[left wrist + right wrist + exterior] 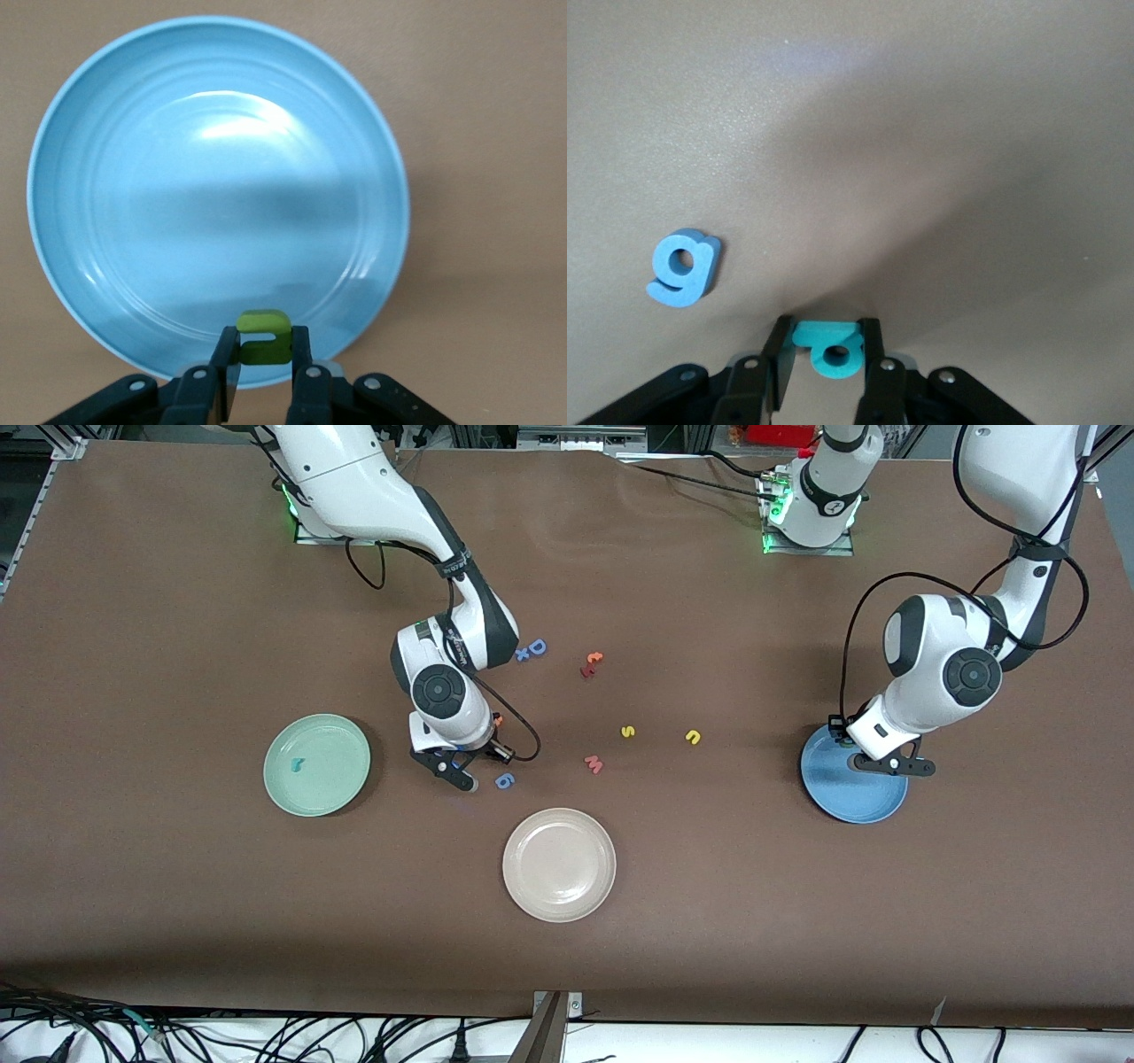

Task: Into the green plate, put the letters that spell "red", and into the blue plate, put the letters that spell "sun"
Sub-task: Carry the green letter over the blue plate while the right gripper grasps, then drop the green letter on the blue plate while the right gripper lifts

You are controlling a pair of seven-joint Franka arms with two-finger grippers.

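Observation:
My left gripper is shut on the green "u" and holds it over the rim of the blue plate, which lies toward the left arm's end of the table. The right gripper is down at the table with its fingers against both sides of the teal "d". In the front view that gripper stands between the green plate and the blue 6-shaped piece. The teal "r" lies in the green plate. Yellow "s" and yellow "n" lie on the table mid-way.
A cream-white plate sits nearer the front camera. A pink "m" lies near the "s". An orange and dark-red pair and a blue capital D lie farther back. A small orange bit shows beside the right hand.

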